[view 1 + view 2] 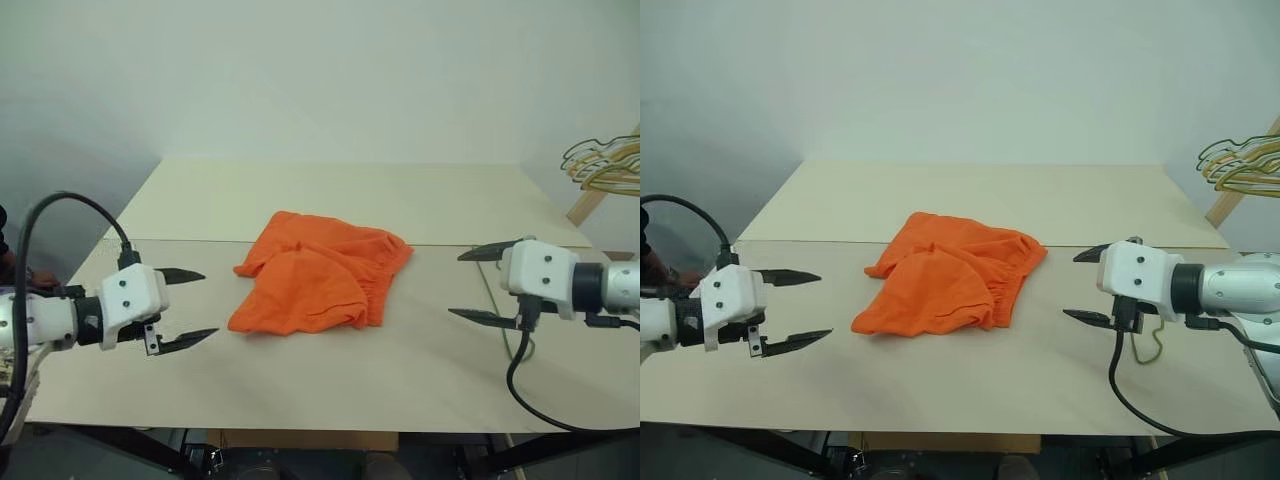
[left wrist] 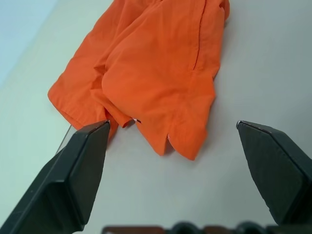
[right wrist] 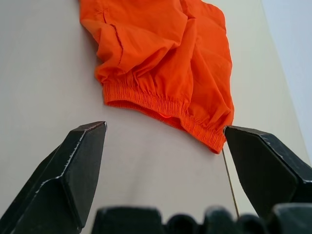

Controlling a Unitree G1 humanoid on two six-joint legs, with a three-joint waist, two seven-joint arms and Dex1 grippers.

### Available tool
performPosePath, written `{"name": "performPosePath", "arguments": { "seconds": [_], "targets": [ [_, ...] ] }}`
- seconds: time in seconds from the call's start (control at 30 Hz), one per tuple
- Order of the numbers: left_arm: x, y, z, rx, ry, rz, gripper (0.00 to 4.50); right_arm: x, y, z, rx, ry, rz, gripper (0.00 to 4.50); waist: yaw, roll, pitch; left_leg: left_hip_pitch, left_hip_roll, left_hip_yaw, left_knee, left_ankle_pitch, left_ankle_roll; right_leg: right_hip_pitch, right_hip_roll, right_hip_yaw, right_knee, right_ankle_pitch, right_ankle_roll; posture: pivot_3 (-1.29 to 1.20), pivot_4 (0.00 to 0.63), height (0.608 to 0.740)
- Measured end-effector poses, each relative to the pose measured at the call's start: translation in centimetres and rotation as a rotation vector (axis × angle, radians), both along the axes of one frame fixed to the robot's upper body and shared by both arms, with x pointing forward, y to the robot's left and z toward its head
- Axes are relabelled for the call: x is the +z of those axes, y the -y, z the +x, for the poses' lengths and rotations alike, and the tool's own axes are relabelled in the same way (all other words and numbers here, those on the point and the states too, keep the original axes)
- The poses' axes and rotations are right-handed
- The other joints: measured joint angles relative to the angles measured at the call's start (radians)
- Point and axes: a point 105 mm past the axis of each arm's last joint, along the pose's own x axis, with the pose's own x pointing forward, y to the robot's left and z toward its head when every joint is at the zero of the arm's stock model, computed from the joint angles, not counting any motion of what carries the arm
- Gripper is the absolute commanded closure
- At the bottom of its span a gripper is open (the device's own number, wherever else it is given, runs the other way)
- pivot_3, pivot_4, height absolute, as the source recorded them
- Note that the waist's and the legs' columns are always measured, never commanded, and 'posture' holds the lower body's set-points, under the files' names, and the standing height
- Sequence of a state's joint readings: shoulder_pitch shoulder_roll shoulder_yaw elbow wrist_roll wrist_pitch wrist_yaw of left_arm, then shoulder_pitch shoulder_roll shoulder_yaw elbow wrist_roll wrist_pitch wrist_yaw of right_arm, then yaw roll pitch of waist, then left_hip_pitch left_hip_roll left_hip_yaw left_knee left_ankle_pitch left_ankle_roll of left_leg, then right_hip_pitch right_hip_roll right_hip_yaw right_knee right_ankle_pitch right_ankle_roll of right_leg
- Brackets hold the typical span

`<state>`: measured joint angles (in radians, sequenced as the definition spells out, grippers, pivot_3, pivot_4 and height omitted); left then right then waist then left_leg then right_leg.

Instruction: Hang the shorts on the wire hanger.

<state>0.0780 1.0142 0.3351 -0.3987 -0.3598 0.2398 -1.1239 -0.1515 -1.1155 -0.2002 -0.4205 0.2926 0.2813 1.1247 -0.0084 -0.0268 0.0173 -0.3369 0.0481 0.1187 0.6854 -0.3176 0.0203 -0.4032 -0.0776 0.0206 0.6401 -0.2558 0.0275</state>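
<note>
The orange shorts [image 1: 320,272] lie crumpled in the middle of the pale table [image 1: 300,200], with the elastic waistband [image 3: 165,108] facing the right side. To their left, my left gripper [image 1: 208,304] hovers open, pointing at the leg hems [image 2: 146,92]. My right gripper [image 1: 456,285] hovers open on the other side of the shorts, aimed at the waistband. Part of the thin olive wire hanger [image 1: 1160,340] lies on the table under my right gripper; most of it is hidden by the gripper. Nothing is between either gripper's fingers.
A bunch of pale tan and green hangers [image 1: 605,165] hangs at the far right on a wooden stand [image 1: 590,205]. The table is made of two boards with a seam [image 1: 180,241] running behind the shorts. A black cable [image 1: 525,395] droops from my right wrist.
</note>
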Motion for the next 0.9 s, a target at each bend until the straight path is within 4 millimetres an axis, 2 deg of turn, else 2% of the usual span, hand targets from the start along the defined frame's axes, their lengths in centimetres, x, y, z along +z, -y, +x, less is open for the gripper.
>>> {"name": "performPosePath", "arguments": {
  "seconds": [0.23, 0.37, 0.67, 0.8, 0.9],
  "targets": [
    [0.6, 0.0, 0.7, 0.037, 0.044, -0.025, 0.00, -0.3, -0.5, 0.5, 0.030, 0.055, 0.019, 0.05, 0.005, 0.000, 0.000, 0.000, 0.000, 0.000, 0.000, 0.000, 0.000, 0.000, 0.000, 0.000, 0.000, 0.000, 0.000, 0.04, 0.000, 0.740],
    [0.3, 0.0, 0.5, 0.036, 0.030, -0.021, 0.00, -0.4, -0.6, 0.7, 0.039, 0.074, 0.008, 0.05, 0.006, 0.000, 0.000, 0.000, 0.000, 0.000, 0.000, 0.000, 0.000, 0.000, 0.000, 0.000, 0.000, 0.000, 0.000, 0.03, 0.000, 0.740],
    [-3.4, -1.3, -0.6, 0.040, -0.073, 0.129, 0.00, -3.6, -2.7, 1.7, 0.070, 0.048, -0.105, 0.05, -0.007, 0.001, 0.000, 0.000, 0.000, 0.001, 0.000, 0.000, 0.000, -0.001, 0.000, 0.000, 0.001, 0.000, 0.000, -0.03, 0.000, 0.740],
    [-4.7, -2.2, -0.6, 0.051, -0.118, 0.152, 0.00, -5.2, -5.0, 2.5, 0.100, 0.028, -0.090, 0.05, -0.015, 0.001, 0.000, 0.000, 0.000, 0.004, 0.000, 0.000, -0.001, -0.001, 0.000, -0.001, 0.001, 0.000, -0.001, -0.04, 0.000, 0.740],
    [-5.2, -2.9, -0.5, 0.058, -0.137, 0.172, 0.00, -7.5, -6.6, 2.9, 0.120, -0.021, -0.123, 0.05, -0.020, 0.001, 0.000, -0.001, 0.000, 0.005, 0.000, 0.000, -0.001, -0.002, 0.000, -0.002, 0.001, 0.000, -0.001, -0.03, 0.000, 0.740]
  ]
}}
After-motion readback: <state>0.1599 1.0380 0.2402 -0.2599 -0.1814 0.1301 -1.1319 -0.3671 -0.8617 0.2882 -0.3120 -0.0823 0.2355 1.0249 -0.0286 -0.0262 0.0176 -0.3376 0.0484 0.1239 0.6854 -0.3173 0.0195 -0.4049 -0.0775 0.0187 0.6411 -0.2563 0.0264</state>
